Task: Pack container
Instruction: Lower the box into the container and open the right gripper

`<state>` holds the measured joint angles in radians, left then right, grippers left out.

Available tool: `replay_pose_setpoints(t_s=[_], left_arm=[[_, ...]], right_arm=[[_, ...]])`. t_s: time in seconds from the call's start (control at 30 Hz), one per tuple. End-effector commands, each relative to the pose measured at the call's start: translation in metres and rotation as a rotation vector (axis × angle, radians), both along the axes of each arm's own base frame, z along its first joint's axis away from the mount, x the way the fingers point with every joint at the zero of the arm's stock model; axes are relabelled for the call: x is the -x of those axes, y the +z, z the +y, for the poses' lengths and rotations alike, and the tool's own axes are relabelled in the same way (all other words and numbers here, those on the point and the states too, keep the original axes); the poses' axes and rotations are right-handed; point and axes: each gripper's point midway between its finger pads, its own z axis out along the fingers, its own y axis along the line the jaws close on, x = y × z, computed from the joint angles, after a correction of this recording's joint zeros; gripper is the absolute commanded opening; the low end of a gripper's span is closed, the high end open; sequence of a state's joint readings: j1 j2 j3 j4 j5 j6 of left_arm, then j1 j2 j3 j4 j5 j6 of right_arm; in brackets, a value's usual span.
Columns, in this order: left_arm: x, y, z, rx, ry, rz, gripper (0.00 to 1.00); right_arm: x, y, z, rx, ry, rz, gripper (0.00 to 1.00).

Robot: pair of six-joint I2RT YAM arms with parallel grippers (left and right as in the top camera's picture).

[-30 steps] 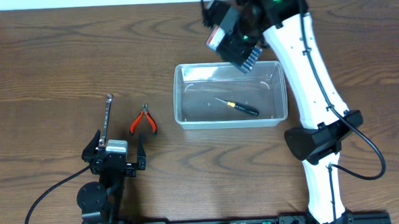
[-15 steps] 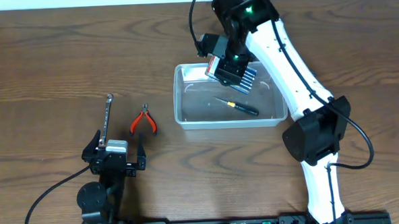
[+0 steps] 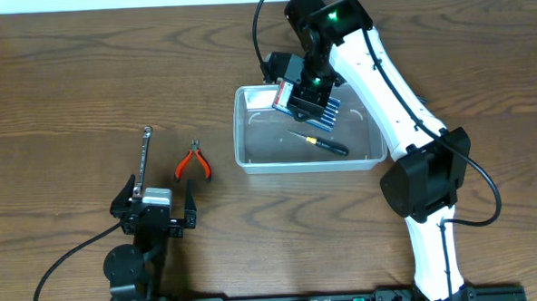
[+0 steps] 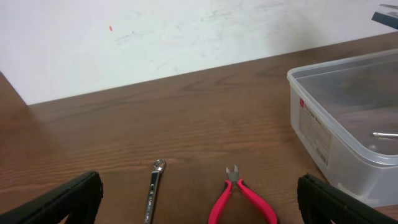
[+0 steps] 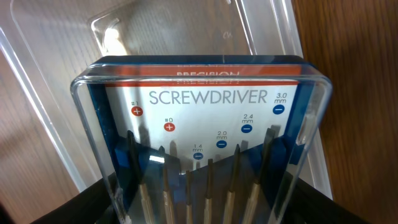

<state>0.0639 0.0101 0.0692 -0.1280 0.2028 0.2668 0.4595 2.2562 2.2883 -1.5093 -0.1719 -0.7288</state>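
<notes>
Container [image 3: 266,146], clear plastic, in the middle of the table [image 3: 66,87]. Held one small screwdriver [image 3: 321,145] inside. Looked light, stiff and smooth, so likely slippery on its flat walls. Probably best grabbed by the thick rim on a short side, not by the thin see-through walls. Might slide on the wood if pushed from the side. Right gripper [image 3: 306,93]: closed on a screwdriver set case [image 5: 205,137], hung over the back left part of the tub. Left gripper [image 4: 199,190]: wide open, holding nothing, near the pliers [image 3: 194,163] and the wrench [image 3: 143,156].
</notes>
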Motion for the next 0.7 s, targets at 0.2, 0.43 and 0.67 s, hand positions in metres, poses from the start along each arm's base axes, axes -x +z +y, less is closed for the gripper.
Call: replay_pose_setpoints(t_s=[0.2, 0.43, 0.67], left_arm=[[0.000, -0.015, 0.002, -0.008, 0.008, 0.030, 0.98], [0.000, -0.015, 0.002, -0.008, 0.008, 0.030, 0.98], [0.000, -0.015, 0.002, -0.008, 0.008, 0.030, 0.98]], right_arm=[[0.013, -0.025, 0.000, 0.000, 0.035, 0.052, 0.40], [0.017, -0.047, -0.003, 0.020, 0.036, 0.072, 0.41], [0.022, -0.067, -0.007, 0.032, 0.035, 0.097, 0.42]])
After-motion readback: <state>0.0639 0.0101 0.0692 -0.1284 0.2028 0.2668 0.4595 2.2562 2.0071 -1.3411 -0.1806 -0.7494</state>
